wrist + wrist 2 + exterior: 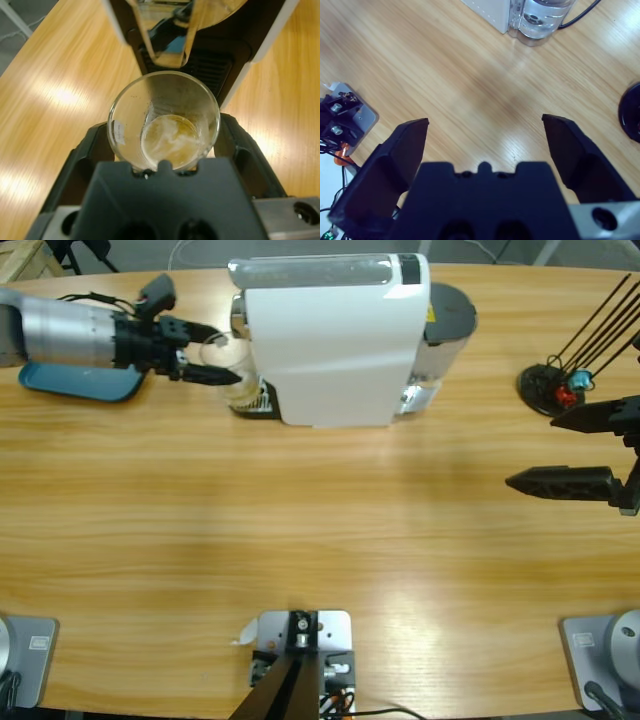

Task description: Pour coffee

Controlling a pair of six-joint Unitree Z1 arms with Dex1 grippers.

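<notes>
Holding: the left gripper (165, 150) pinches a clear glass (164, 120), one black jaw pressed on each side of its wall.
Glass axis: upright, mouth toward the wrist camera, base away from it; in the high view the left gripper (205, 358) has the glass (235, 385) at its tips, at the foot of the machine.
Coffee: the coffee (172, 141) lies as a thin pale amber layer on the glass bottom, right between the jaws.
Just beyond the glass: the chrome spout (170, 35) of the white coffee machine (335, 335), with a black drip grille (210, 67) past the rim.
Behind the left gripper: a blue tray (75, 382) under the arm.
Right gripper: the right gripper (485, 135) has its jaws spread wide over bare table (470, 75), pinching nothing.
Ahead of the right gripper: the machine's clear water tank (540, 20).
Beside the right gripper: a black capsule stand (555, 388).
</notes>
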